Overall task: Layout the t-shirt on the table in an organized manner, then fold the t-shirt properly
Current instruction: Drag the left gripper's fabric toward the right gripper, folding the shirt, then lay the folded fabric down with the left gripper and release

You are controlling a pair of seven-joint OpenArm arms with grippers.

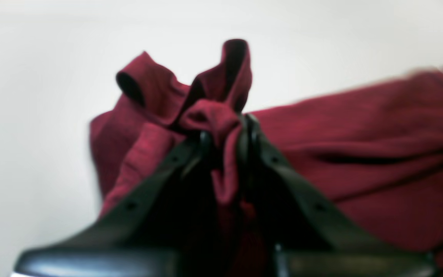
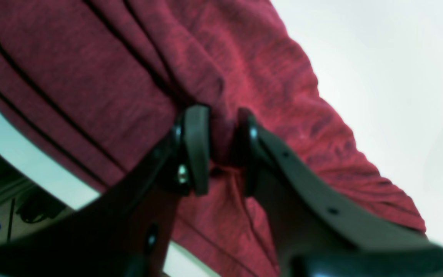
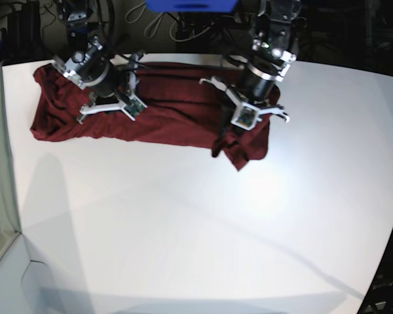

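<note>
white table (image 3: 196, 229) bears t-shirt (image 3: 170, 118), both end effectors pinching.

Dark cluttered backdrop (image 3: 354, 33), possibly cables (image 3: 154, 23), blue object (image 3: 190, 5) overhead

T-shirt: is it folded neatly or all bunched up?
Bunched up. The t-shirt lies in a wrinkly strip on the table, pinched by both hands.
</note>
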